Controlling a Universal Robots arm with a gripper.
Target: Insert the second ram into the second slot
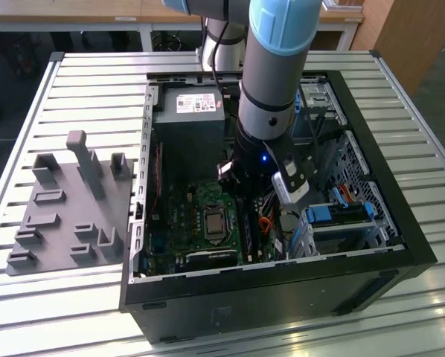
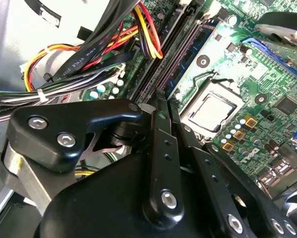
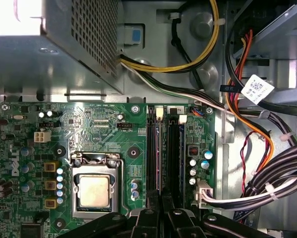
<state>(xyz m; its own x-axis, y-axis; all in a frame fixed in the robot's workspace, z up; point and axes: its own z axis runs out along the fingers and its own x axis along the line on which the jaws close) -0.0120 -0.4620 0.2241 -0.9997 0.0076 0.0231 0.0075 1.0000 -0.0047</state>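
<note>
Black jaws pinch the thin blue-green ram stick [image 3: 161, 158] edge-on over the long black memory slots [image 3: 174, 153] of the green motherboard [image 3: 113, 148].

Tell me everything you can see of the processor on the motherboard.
The processor is a flat square with a dull, pale metal top, lying level in its socket on the green motherboard. A shiny metal frame clamps its edges. No cooler covers it. The black memory slots run alongside, apart from it.
</note>
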